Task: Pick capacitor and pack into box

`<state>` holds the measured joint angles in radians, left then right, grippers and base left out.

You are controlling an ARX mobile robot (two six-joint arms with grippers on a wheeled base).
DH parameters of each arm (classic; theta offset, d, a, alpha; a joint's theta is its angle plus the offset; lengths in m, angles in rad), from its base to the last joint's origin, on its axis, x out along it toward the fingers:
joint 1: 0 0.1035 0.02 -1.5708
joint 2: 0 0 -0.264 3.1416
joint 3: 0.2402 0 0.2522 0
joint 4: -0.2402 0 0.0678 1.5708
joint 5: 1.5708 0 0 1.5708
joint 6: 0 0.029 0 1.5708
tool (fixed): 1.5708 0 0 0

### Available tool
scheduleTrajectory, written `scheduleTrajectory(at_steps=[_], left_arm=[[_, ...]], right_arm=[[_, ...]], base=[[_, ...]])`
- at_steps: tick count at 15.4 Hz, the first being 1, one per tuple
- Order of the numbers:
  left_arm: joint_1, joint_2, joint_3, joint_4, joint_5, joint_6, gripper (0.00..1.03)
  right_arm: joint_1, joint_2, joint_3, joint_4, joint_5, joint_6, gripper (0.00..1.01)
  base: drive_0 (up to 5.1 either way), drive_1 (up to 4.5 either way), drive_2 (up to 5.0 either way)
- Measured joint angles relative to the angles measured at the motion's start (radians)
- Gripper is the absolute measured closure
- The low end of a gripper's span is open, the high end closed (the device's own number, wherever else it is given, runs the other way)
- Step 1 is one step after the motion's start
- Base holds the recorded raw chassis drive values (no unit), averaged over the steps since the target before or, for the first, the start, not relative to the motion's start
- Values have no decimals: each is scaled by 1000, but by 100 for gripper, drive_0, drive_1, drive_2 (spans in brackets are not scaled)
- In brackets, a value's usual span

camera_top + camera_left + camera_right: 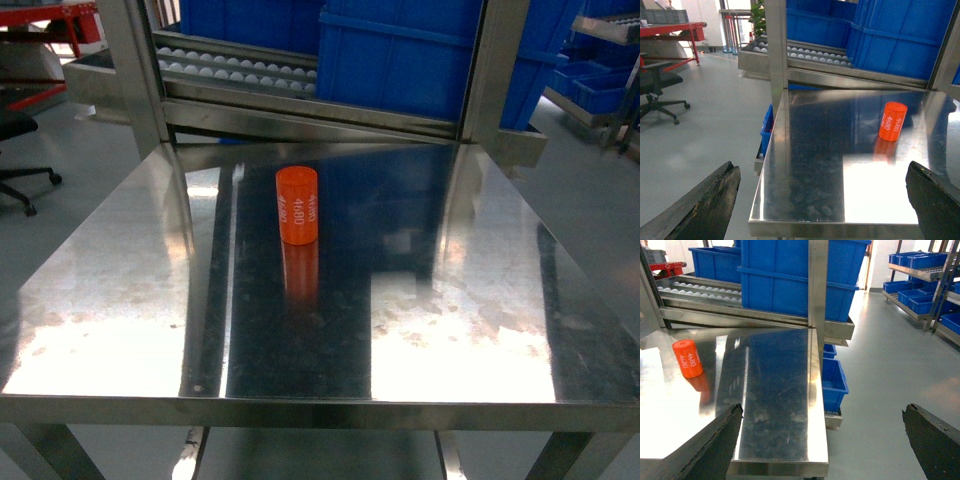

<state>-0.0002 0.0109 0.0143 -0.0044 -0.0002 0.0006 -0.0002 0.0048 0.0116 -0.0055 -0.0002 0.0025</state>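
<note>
Capacitor upright, head view shows no hands

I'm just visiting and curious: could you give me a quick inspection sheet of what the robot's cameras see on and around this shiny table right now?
Surface: steel table, glossy, with strong glare patches.
Job's things: orange capacitor standing upright near the table's middle, white "4680" print; the box is not in view.
Clutter: nothing seen on the table.
Grippers: left gripper open, fingers wide, off the near left edge; right gripper open, off the right edge; both empty.
Cables: nothing seen.
Surroundings: blue bins on a roller rack behind; office chair on the left; shelving with more blue bins on the right.
</note>
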Motion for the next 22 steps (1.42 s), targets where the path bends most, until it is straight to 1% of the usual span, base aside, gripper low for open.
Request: scheduleTrajectory(at_steps=[1, 2, 3, 4, 5, 6, 7, 8, 9, 10, 12, 14, 15, 16, 18, 20, 22], left_arm=[[0, 0, 0, 0, 0, 0, 5], [-39, 45, 1, 35, -105, 4, 5], [-56, 111, 3, 98, -166, 4, 5], [-59, 193, 11, 160, -187, 3, 5], [-55, 248, 16, 204, -191, 4, 5], [-37, 445, 29, 381, -183, 6, 5], [-26, 651, 65, 562, -154, 6, 5], [-37, 890, 162, 749, -110, 5, 5], [-55, 1082, 267, 859, -74, 4, 5], [-81, 1256, 380, 887, -48, 3, 5], [-161, 1571, 620, 842, -11, 4, 5], [-229, 1788, 839, 804, 15, 12, 5], [-254, 1890, 949, 784, 27, 22, 5], [-268, 1973, 1036, 761, 45, 26, 5], [-273, 2110, 1175, 721, 65, 26, 5], [-275, 2200, 1284, 681, 86, 26, 5], [-286, 2248, 1350, 656, 104, 24, 5]], right_arm=[[0, 0, 0, 0, 0, 0, 3], [0, 0, 0, 0, 0, 0, 3], [0, 0, 0, 0, 1, 0, 3], [0, 0, 0, 1, 0, 0, 3], [0, 0, 0, 1, 0, 0, 3], [0, 0, 0, 1, 0, 0, 3], [0, 0, 0, 0, 0, 0, 3], [0, 0, 0, 0, 0, 0, 3], [0, 0, 0, 0, 0, 0, 3], [0, 0, 0, 0, 0, 0, 3], [0, 0, 0, 0, 0, 0, 3], [0, 0, 0, 0, 0, 0, 3], [0, 0, 0, 0, 0, 0, 3], [0, 0, 0, 0, 0, 0, 3], [0, 0, 0, 0, 0, 0, 3], [0, 0, 0, 0, 0, 0, 3], [0, 0, 0, 0, 0, 0, 3]], base=[[0, 0, 0], [0, 0, 0], [0, 0, 0], [0, 0, 0], [0, 0, 0], [0, 0, 0], [0, 0, 0], [0, 0, 0], [0, 0, 0], [0, 0, 0], [0, 0, 0], [0, 0, 0], [0, 0, 0], [0, 0, 0], [0, 0, 0], [0, 0, 0], [0, 0, 0]])
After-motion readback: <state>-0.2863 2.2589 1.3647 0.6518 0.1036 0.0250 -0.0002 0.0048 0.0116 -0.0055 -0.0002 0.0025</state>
